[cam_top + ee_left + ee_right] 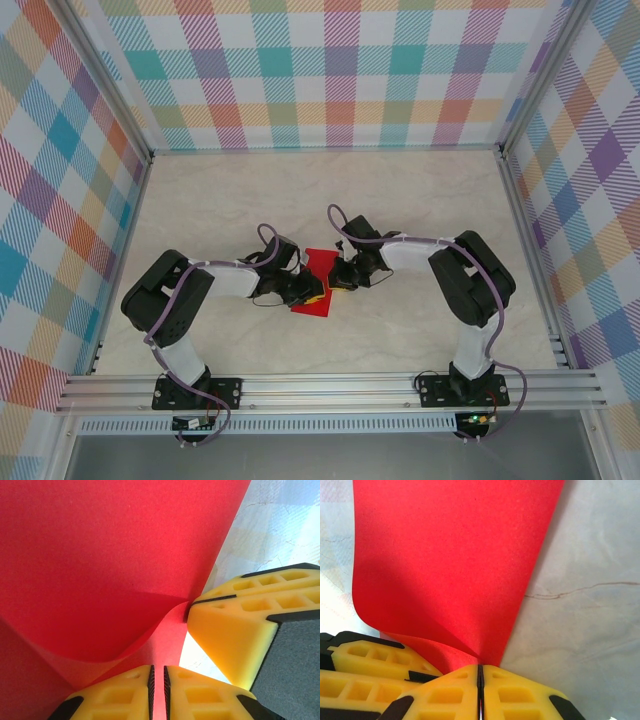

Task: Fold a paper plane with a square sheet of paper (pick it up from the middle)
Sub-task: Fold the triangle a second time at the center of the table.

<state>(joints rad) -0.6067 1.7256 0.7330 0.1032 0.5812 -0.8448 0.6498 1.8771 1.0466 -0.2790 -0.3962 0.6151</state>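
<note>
Pale worktop [420, 200] below. My left pincer [157, 692] is part open at the square sheet of paper [320, 260], right pincer [480, 674] pinches it close by.

Plaid-printed walls [340, 70] and aluminium framing [330, 385] are enclosing a marble-look table [300, 190] around the left gripper [312, 297], marking a robotics lab cell.

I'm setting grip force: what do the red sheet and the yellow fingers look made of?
Red sheet: thin matte paper, it seems; it curls softly and shows fine grain. Yellow fingers: likely moulded plastic or dense foam, matte, with recessed cells; I cannot tell which.
</note>
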